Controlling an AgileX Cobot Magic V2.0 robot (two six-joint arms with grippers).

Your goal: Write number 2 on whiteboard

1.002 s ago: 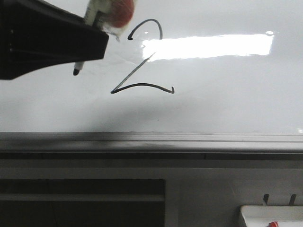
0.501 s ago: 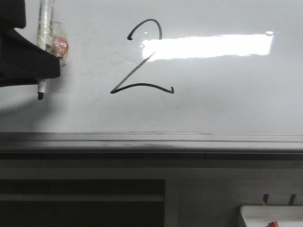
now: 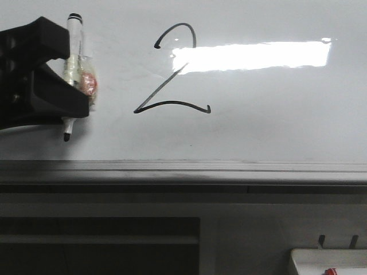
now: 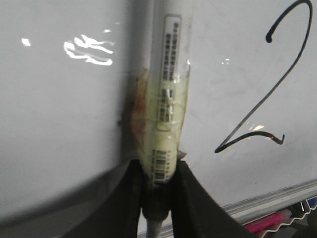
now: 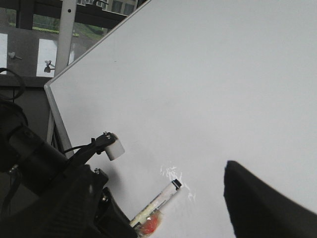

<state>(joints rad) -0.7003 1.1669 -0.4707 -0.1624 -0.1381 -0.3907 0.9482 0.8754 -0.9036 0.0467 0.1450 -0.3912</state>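
A thin black number 2 (image 3: 172, 102) is drawn on the glossy whiteboard (image 3: 258, 126), partly crossed by a bright reflection. In the left wrist view the number 2 (image 4: 250, 135) lies off to one side of the pen, on the whiteboard (image 4: 59, 124). My left gripper (image 3: 73, 74) is at the left of the board, shut on a white marker (image 3: 74, 46) with yellowish tape and a red wad round its barrel. The marker stands nearly upright, tip down, left of the numeral and apart from it. The fingers (image 4: 198, 198) squeeze the marker (image 4: 166, 99). My right gripper (image 5: 168, 208) stands open before the whiteboard (image 5: 208, 89), holding nothing.
A grey metal rail (image 3: 183, 169) runs under the board, with a dark shelf below. A white tray with a red bit (image 3: 330, 263) sits at the bottom right. A pink pen (image 4: 267, 223) lies below the rail. The left arm (image 5: 39, 163) fills the right wrist view's lower corner.
The left gripper has drawn away to the left and lower with the marker, which turned from slanted to nearly upright. The numeral is unchanged.
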